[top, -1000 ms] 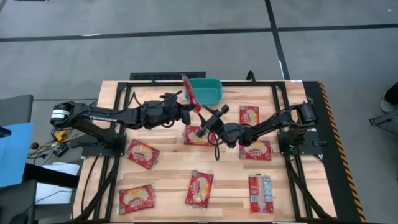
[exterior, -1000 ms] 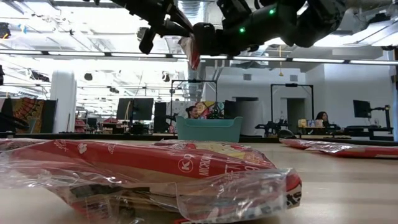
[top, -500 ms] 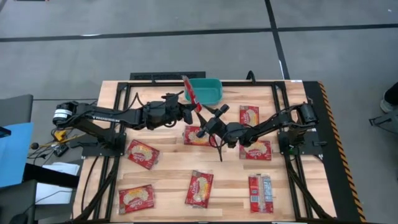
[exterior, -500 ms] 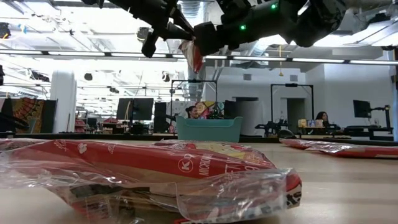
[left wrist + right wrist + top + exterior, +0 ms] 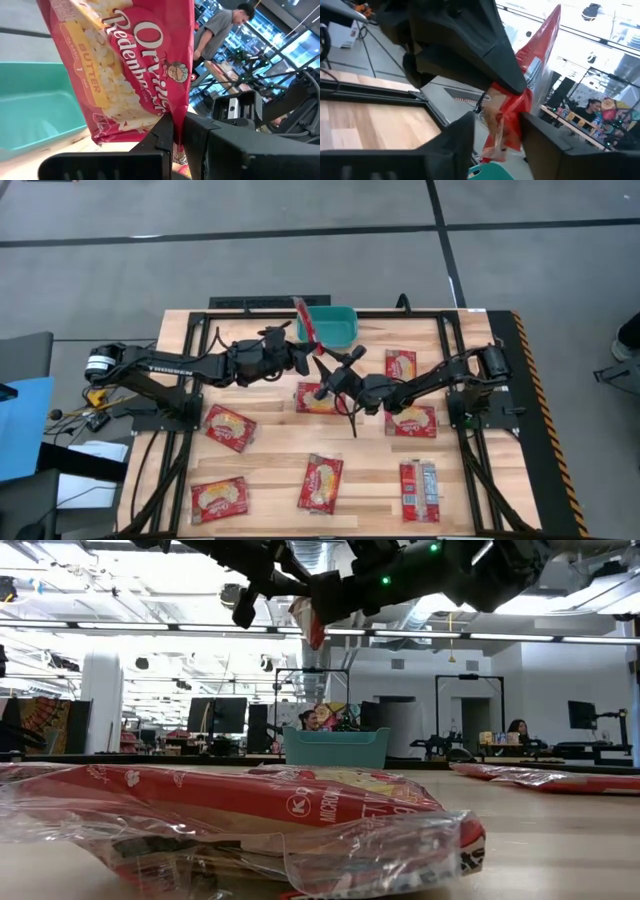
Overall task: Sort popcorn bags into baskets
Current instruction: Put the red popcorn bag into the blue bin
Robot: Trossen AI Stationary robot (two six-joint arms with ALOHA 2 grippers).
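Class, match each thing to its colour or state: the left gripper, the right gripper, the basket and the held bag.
Things:
1. left gripper
2. right gripper
3. basket
4. held bag

States:
A. teal
B. open, one finger on either side of the bag's end
C. shut on the bag
D. red, lifted off the table

Pairs: 1-C, 2-B, 3-A, 4-D

A light wooden table top is bounded by a black frame, with a yellow-and-black hazard strip along one edge. Grey floor crossed by dark lines is seen beyond. A blue panel is located at the side. A person in a grey shirt is visible in the room behind
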